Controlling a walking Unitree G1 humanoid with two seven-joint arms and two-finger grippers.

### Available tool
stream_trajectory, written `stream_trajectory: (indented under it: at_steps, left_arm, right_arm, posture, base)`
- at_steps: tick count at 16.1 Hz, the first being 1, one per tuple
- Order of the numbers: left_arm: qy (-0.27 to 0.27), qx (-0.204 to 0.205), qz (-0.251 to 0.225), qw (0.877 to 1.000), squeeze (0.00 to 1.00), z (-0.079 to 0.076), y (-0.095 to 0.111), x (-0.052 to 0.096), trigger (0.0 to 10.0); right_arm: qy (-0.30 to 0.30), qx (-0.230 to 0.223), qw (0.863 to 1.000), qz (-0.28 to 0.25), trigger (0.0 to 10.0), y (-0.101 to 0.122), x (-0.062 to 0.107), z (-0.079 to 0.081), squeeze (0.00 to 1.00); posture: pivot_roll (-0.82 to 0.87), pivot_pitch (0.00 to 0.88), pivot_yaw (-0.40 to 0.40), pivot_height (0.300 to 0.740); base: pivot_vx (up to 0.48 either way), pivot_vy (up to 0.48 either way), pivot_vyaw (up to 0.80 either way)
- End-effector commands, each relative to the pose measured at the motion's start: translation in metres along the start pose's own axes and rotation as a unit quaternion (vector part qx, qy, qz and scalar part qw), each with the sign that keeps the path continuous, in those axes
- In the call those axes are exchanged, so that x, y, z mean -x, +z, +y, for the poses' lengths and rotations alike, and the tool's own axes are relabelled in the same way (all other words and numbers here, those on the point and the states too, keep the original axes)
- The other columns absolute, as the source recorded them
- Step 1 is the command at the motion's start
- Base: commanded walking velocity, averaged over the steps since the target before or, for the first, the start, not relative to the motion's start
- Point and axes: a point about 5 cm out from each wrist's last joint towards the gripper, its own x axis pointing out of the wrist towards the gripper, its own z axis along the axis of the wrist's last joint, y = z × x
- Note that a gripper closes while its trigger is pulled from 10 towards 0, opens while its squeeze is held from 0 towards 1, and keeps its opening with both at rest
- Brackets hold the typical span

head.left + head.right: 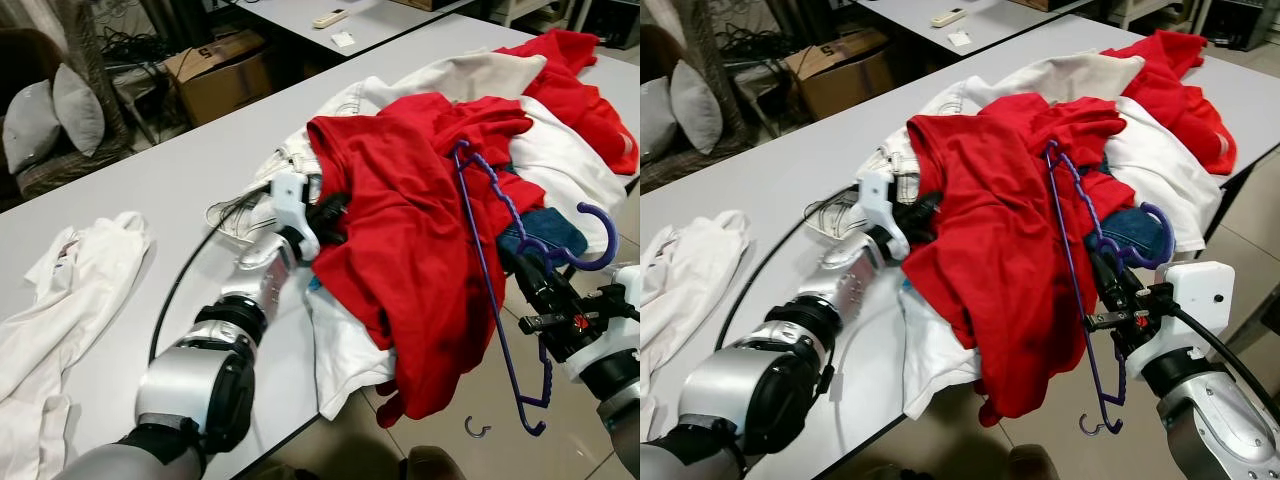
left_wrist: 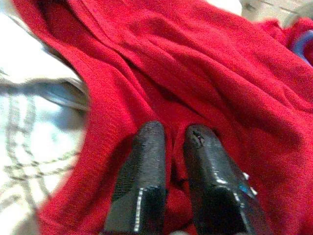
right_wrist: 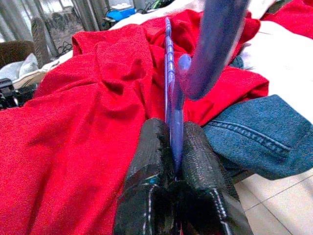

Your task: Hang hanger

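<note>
Right pincer [image 1: 1118, 300] clamped on the purple hanger [image 1: 490, 290] just under its hook; hanger lies against the red shirt [image 1: 410, 250], long axis running down off the bench [image 1: 150, 200] edge. Left pincer [image 2: 168, 142] nearly closed, pinching shirt fabric on the shirt's far side from the hanger.

Purple hanger [image 1: 490, 250] on red shirt [image 1: 400, 230] (blue denim [image 3: 264, 132] beside)

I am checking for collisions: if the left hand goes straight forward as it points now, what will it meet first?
Most likely the red shirt: the left hand already points into its folds, apparently touching or nearly so.
</note>
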Motion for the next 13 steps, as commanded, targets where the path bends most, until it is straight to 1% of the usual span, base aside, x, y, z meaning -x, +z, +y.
stream_trajectory:
  at_steps: [1,2,3,4,5,6,8,9,10,11,12,13]
  left_arm:
    - [0.019,-0.014,-0.024,0.999,0.0,0.01,0.015,0.001,0.0]
    - [0.027,-0.023,-0.041,0.999,0.0,0.015,0.025,0.002,0.0]
    - [0.027,-0.023,-0.041,0.999,0.0,0.015,0.025,0.002,0.0]
    - [0.036,-0.033,-0.059,0.997,0.0,0.02,0.036,0.004,0.0]
    - [0.058,-0.056,-0.111,0.99,0.0,0.034,0.072,0.007,0.0]
    - [0.066,-0.07,-0.138,0.986,0.0,0.038,0.092,0.009,0.0]
    - [0.075,-0.09,-0.171,0.978,0.0,0.042,0.117,0.011,0.0]
    - [0.086,-0.126,-0.208,0.966,0.0,0.045,0.15,0.015,0.0]
    - [0.09,-0.138,-0.221,0.961,0.0,0.045,0.161,0.017,0.0]
    - [0.092,-0.149,-0.241,0.955,0.0,0.045,0.177,0.019,0.0]
    - [0.051,-0.188,-0.343,0.919,0.0,0.027,0.235,0.028,0.0]
    - [0.023,-0.195,-0.383,0.902,0.0,0.016,0.251,0.032,0.0]
  right_arm:
    - [0.007,0.0,1.0,-0.004,10.0,0.002,-0.002,0.003,0.0]
    - [0.009,-0.001,1.0,-0.006,10.0,0.002,-0.003,0.004,0.0]
    - [0.009,-0.001,1.0,-0.006,10.0,0.002,-0.003,0.004,0.0]
    - [0.01,-0.002,1.0,-0.009,10.0,0.003,-0.005,0.004,0.0]
    - [0.014,-0.004,1.0,-0.016,10.0,0.004,-0.008,0.005,0.0]
    - [0.017,-0.005,1.0,-0.02,10.0,0.005,-0.01,0.006,0.0]
    - [0.02,-0.006,0.999,-0.024,10.0,0.006,-0.013,0.007,0.0]
    - [0.026,-0.008,0.999,-0.029,10.0,0.007,-0.018,0.008,0.0]
    - [0.028,-0.008,0.999,-0.031,10.0,0.007,-0.019,0.009,0.0]
    - [0.029,-0.009,0.999,-0.034,10.0,0.008,-0.021,0.01,0.0]
    - [0.028,-0.01,0.998,-0.048,10.0,0.011,-0.025,0.009,0.0]
    - [0.025,-0.011,0.998,-0.054,10.0,0.012,-0.026,0.009,0.0]
  posture:
    - [-0.39,0.0,0.167,0.74]
    - [-0.39,0.0,0.167,0.74]
    - [-0.39,0.0,0.167,0.74]
    - [-0.39,0.0,0.166,0.74]
    - [-0.38,0.0,0.164,0.74]
    - [-0.37,0.0,0.161,0.74]
    - [-0.36,0.0,0.158,0.74]
    - [-0.35,0.0,0.156,0.74]
    - [-0.34,0.0,0.155,0.74]
    - [-0.33,0.0,0.155,0.74]
    - [-0.33,0.0,0.155,0.74]
    - [-0.33,0.0,0.155,0.74]
  base:
    - [0.0,0.0,0.0]
    - [0.0,0.0,0.0]
    - [0.0,0.0,0.0]
    - [0.0,0.0,0.0]
    - [0.0,0.0,0.0]
    - [0.0,0.0,0.0]
    - [0.0,0.0,0.0]
    - [0.0,0.0,0.0]
    - [0.0,0.0,0.0]
    - [0.0,0.0,0.0]
    - [0.0,0.0,0.0]
    - [0.0,0.0,0.0]
